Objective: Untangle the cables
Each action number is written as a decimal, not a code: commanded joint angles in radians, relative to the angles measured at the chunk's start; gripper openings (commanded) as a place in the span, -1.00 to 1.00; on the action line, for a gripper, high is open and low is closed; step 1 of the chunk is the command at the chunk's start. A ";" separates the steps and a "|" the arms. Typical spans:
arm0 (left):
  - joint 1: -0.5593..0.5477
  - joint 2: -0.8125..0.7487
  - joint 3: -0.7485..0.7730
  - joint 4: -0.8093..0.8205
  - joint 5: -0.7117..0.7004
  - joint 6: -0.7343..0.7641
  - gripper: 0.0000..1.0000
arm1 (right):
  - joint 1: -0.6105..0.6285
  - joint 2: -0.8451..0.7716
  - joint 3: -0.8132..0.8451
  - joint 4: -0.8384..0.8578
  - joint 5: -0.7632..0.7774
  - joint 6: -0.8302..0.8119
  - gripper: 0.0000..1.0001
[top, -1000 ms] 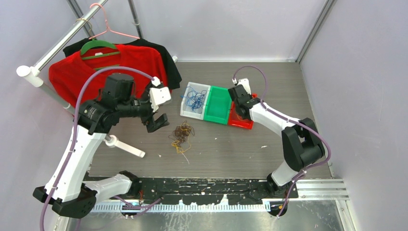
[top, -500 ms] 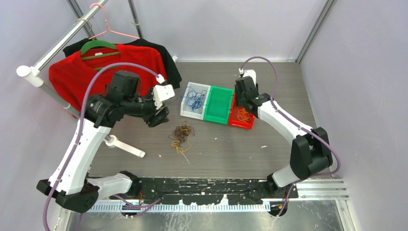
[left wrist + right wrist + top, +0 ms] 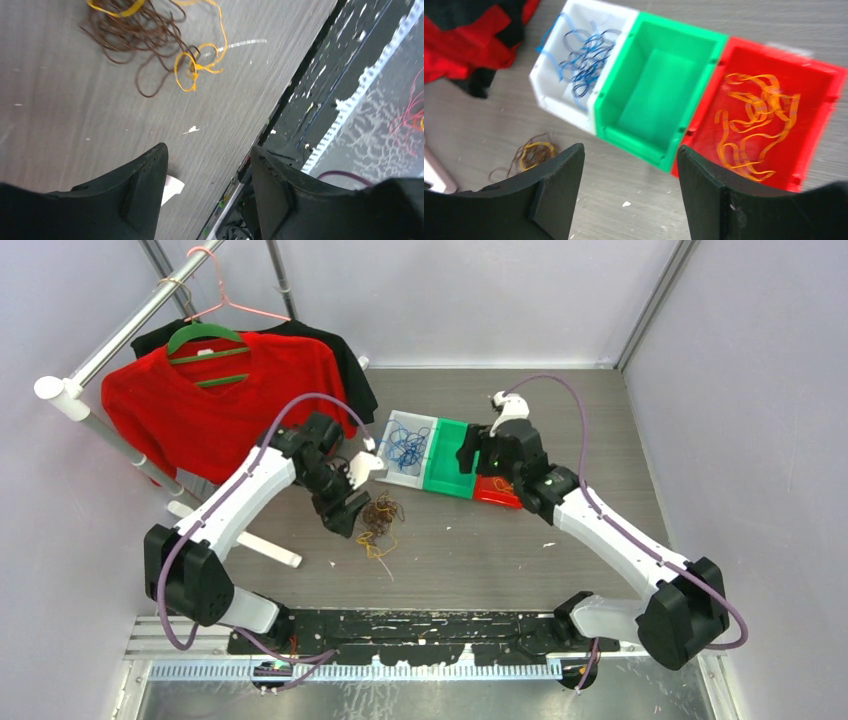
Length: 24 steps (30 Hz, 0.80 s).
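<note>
A loose clump of dark brown and yellow-orange cables (image 3: pixel 378 520) (image 3: pixel 145 45) (image 3: pixel 531 155) lies on the table. My left gripper (image 3: pixel 347 518) (image 3: pixel 207 150) hangs just left of it, open and empty. Blue cables (image 3: pixel 405 445) (image 3: pixel 584 60) lie in the white bin (image 3: pixel 388 472). Orange cables (image 3: pixel 503 483) (image 3: pixel 756 125) lie in the red bin (image 3: pixel 824 80). Between them the green bin (image 3: pixel 452 455) (image 3: pixel 659 85) holds nothing. My right gripper (image 3: pixel 468 452) (image 3: pixel 630 148) hovers over the green bin, open with nothing between its fingers.
A red shirt (image 3: pixel 190 405) on a green hanger hangs from the rack at the back left, with a black garment behind it. A white rod (image 3: pixel 265 548) lies on the table left of the clump. The black base rail (image 3: pixel 420 635) runs along the near edge.
My left arm swung down and forward, to just left of the clump. My right gripper rose out of the red bin, moved left over the green bin and opened.
</note>
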 commanded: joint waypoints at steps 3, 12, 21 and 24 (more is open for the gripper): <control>-0.005 -0.045 -0.191 0.166 0.018 0.032 0.08 | 0.082 0.032 -0.074 0.171 -0.091 0.095 0.28; -0.061 -0.026 -0.347 0.435 -0.010 -0.037 0.07 | 0.133 0.071 -0.124 0.270 -0.099 0.147 0.15; -0.092 0.037 -0.369 0.569 -0.089 -0.039 0.11 | 0.157 0.070 -0.143 0.279 -0.082 0.162 0.14; -0.093 0.032 -0.359 0.539 -0.104 -0.004 -0.22 | 0.156 0.067 -0.144 0.289 -0.085 0.166 0.11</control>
